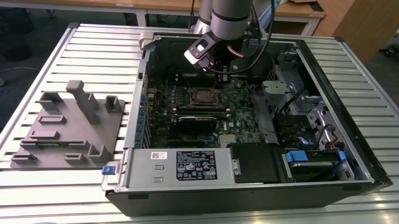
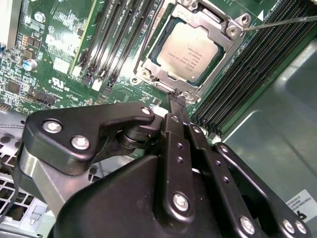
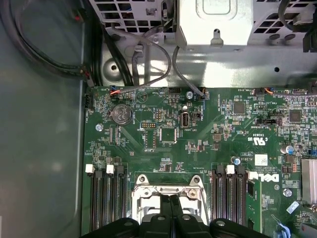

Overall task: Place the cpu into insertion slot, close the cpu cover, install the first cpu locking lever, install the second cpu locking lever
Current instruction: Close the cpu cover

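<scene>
The cpu (image 2: pixel 192 52) sits in the insertion slot (image 1: pixel 203 96) with the cpu cover (image 2: pixel 224 49) down over its rim, so the work seems to stand at the locking levers. The end effector (image 2: pixel 176 98), fingers pressed together and pinching nothing, hovers at the socket's edge. A lever rod (image 2: pixel 282 22) juts across the memory slots (image 2: pixel 252 74), which crowd both flanks and leave little sweeping room.
</scene>
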